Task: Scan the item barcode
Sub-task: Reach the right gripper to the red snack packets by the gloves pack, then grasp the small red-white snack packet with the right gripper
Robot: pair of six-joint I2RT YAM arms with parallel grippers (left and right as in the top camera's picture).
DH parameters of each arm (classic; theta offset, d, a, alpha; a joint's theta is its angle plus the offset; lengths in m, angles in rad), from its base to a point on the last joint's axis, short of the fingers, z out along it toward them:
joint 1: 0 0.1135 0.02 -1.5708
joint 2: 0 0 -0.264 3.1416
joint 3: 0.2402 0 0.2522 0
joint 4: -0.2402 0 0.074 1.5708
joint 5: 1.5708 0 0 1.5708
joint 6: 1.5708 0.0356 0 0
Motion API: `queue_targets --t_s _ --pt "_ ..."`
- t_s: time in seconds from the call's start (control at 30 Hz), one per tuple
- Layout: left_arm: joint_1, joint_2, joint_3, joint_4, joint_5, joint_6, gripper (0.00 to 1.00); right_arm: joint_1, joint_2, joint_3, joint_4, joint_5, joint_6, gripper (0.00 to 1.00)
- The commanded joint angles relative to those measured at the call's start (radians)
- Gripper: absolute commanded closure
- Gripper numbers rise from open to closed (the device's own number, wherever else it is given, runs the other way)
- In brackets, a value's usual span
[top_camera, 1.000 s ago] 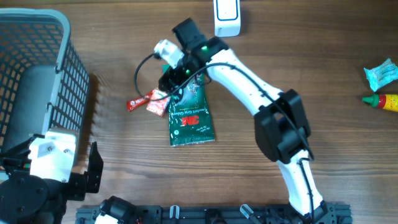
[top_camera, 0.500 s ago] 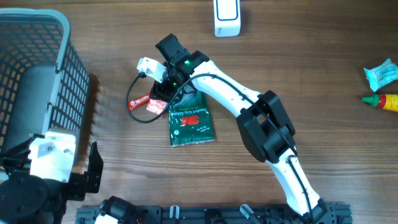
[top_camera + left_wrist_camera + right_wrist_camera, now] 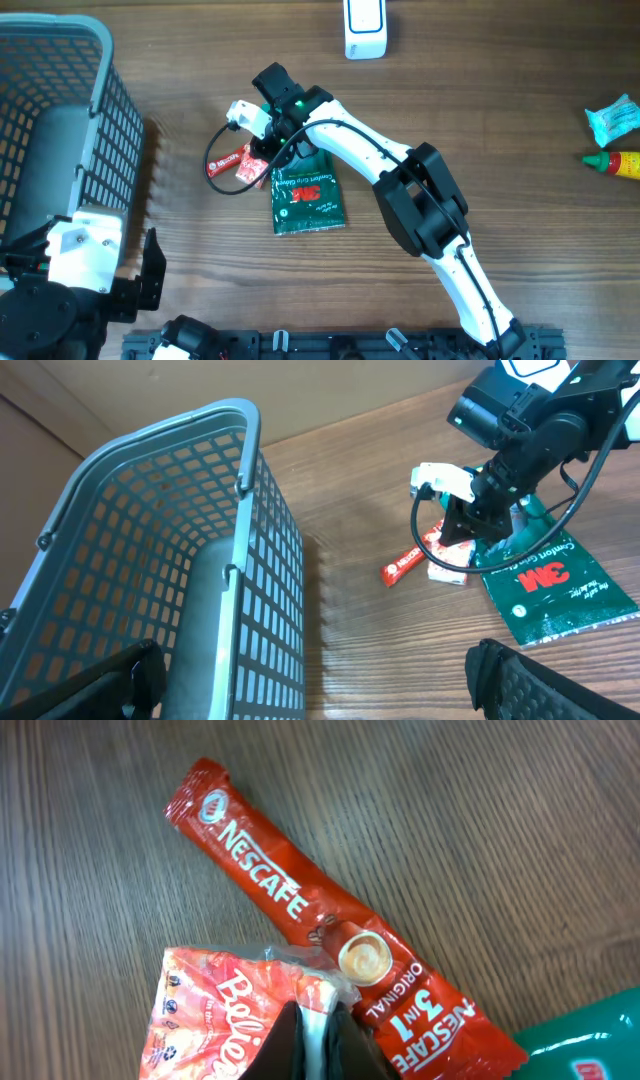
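The right gripper [image 3: 312, 1022] has its jaws pressed together on the crinkled top edge of the packet [image 3: 215, 1010], which lies on the wooden table [image 3: 480, 810] just beside a stick [image 3: 320, 930]. The right wrist view shows this pinch. From overhead the gripper covers only the top edge of the packet, leaving the stick's red end showing, and the packet's corner touches a green pouch [image 3: 308, 195]. The overhead and left wrist views take in the white scanner [image 3: 365, 28], well apart at the table's far edge. The left gripper [image 3: 315, 660] stands wide, holding nothing, beside a grey mesh basket [image 3: 150, 520].

The packet is glossy orange-red film with white lettering starting "Beli". The stick is a narrow, shiny sachet reading "NESCAFÉ", "3 IN 1", "ORIGINAL". The flat pouch reads "3M" and "Comfort".
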Motion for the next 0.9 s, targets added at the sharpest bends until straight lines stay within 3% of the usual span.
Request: queue_targets --t_s 0.0,0.3,0.53,0.87 --pt "0.008 0.005 0.002 0.002 0.008 -0.009 0.00 -0.021 0.007 0.039 0.003 -0.017 0.168 0.96" --pt "0.008 0.005 0.002 0.002 0.008 -0.009 0.00 -0.142 -0.127 0.067 -0.023 -0.020 0.672 0.96" --pt "0.008 0.005 0.002 0.002 0.008 -0.009 0.00 -0.261 -0.188 0.067 -0.233 -0.025 1.065 0.96" --pt "0.008 0.005 0.002 0.002 0.008 -0.009 0.00 -0.377 -0.190 0.067 -0.557 -0.249 1.084 0.96"
